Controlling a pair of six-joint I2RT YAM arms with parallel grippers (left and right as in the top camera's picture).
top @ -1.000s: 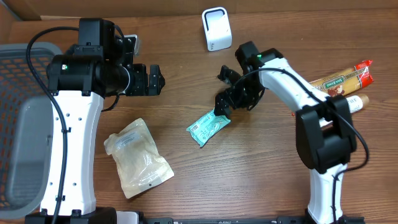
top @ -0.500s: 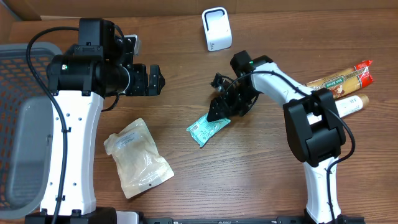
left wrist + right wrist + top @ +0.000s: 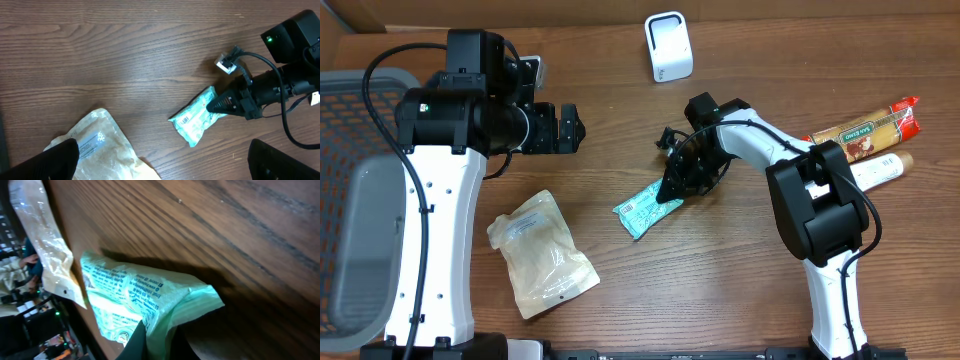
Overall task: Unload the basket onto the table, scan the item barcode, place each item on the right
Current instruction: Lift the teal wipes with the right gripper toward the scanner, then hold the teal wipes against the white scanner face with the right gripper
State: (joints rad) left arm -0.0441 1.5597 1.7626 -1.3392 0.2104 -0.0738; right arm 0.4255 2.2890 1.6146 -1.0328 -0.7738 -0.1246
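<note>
Standing at the top centre of the overhead view is a small white scanner (image 3: 668, 46), boxy with rounded corners. At the right edge lie a long pasta packet (image 3: 868, 127) with red ends and, just below it, a pale tube-shaped pack (image 3: 880, 170). A grey mesh basket (image 3: 348, 200) fills the left edge. In the lower left lies a clear, crinkled pouch (image 3: 542, 253) of pale contents, well apart from the rest. All sit on a brown wood-grain table (image 3: 720, 300).

Between the scanner and the task's item stretches the black forearm and cabling of the right arm, which also covers the item's upper-right end from above.

The item is a teal packet (image 3: 646, 206) of thin glossy film, roughly oblong, lying aslant just below the frame's centre. In the left wrist view its lower-left end carries a small white panel with what looks like a barcode, facing up (image 3: 200, 116). The right wrist view shows dark print on wrinkled film (image 3: 145, 300) and one edge puckered upward off the wood.

The right gripper (image 3: 671, 189) is clamped on that upper-right edge, the film pinched between its dark fingertips (image 3: 135, 339). The left gripper (image 3: 570, 128) hangs in the upper left above bare table, its jaws spread wide with nothing between them.
</note>
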